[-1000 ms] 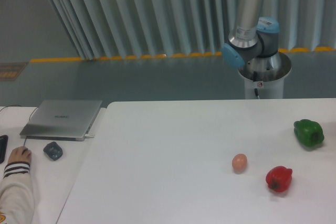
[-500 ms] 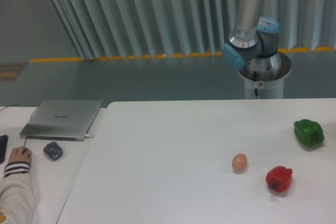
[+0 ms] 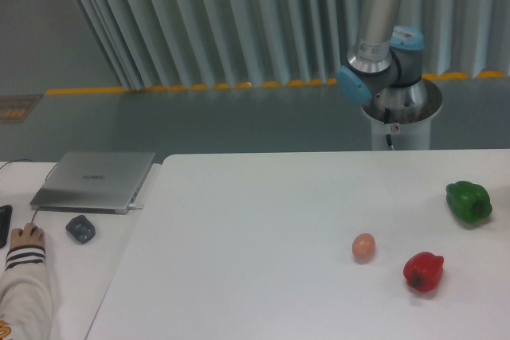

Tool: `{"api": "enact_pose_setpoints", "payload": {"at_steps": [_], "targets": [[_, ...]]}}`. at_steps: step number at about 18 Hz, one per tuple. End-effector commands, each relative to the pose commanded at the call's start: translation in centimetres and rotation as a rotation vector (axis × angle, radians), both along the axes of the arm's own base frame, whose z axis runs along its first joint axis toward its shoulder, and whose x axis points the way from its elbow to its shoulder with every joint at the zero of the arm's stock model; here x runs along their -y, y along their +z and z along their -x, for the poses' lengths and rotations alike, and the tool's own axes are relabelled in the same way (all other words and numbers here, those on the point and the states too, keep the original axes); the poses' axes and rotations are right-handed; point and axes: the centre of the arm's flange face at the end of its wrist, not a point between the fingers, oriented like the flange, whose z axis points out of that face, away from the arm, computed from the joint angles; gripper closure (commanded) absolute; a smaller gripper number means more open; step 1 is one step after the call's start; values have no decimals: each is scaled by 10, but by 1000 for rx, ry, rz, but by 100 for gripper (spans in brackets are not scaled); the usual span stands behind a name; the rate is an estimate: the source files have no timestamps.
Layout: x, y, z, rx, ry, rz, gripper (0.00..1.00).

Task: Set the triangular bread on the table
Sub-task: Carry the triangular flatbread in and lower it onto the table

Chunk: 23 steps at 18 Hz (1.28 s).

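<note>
The triangular bread is out of view. The large white table [image 3: 255,220] fills the lower middle and right of the camera view. Only the arm's base and lower links [image 3: 381,45] show, standing behind the table's far right edge and rising out of the top of the frame. The gripper is not in view.
On the table lie a small tan egg [image 3: 363,246], a red pepper [image 3: 423,271] and a green pepper [image 3: 468,201]. A smaller desk on the left holds a closed laptop [image 3: 94,180], a dark mouse [image 3: 80,228] and a person's hand [image 3: 26,236].
The person's hand at the lower left has shifted slightly. The arm and the objects on the table have not moved.
</note>
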Motion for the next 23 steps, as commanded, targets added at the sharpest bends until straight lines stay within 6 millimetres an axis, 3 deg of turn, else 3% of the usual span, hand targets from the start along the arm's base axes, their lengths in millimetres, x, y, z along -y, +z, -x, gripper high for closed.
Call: {"api": "enact_pose_setpoints", "payload": {"at_steps": [5, 8, 11, 14, 18, 23], "targets": [[-5, 23, 1, 24, 59, -79, 86], [-21, 47, -4, 68, 179, -196, 86], [-47, 75, -24, 67, 292, -280, 86], [-86, 78, -48, 80, 373, -281, 86], [-122, 83, -69, 62, 430, -301, 86], [-161, 73, -91, 51, 471, -316, 86]]}}
